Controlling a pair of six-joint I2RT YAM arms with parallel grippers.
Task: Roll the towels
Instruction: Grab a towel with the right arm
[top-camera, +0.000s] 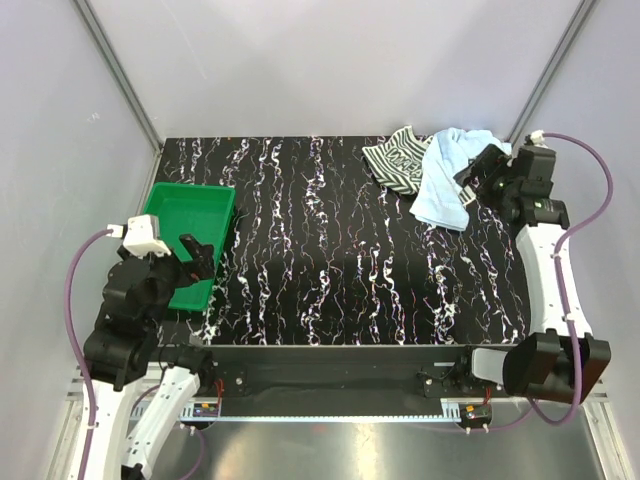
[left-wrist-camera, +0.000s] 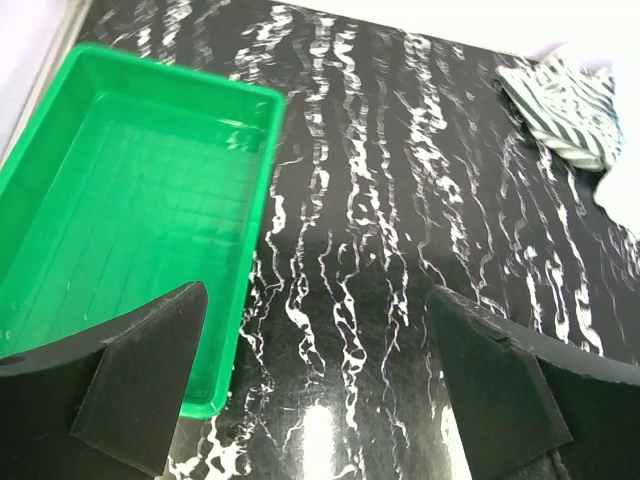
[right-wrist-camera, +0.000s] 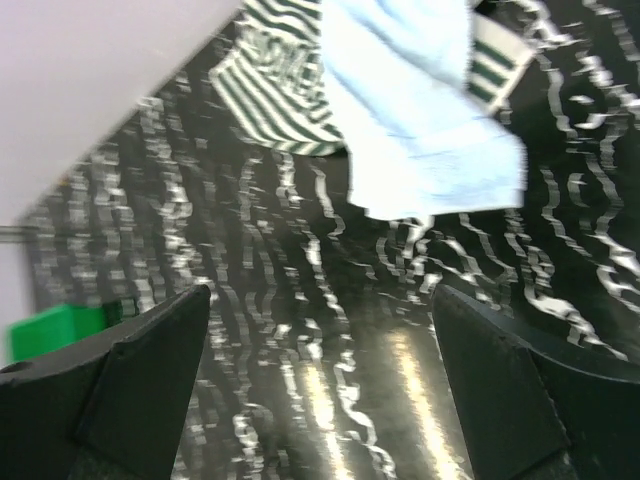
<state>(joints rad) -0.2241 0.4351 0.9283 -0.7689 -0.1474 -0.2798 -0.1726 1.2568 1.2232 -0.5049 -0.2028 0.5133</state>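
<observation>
Your right tool (top-camera: 468, 186), jaws wide apart, hovers by the blue towel (top-camera: 445, 185) overlapping the striped towel (top-camera: 393, 160) in the table's (top-camera: 330, 250) far right corner, while your left tool (top-camera: 197, 257) gapes empty at the green tray's (top-camera: 180, 220) edge.

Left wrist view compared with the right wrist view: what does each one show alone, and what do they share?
Left wrist only: the tray's inside, the open left end effector. Right wrist only: the open right end effector. Both: the blue towel lying over the striped towel and the table.
</observation>
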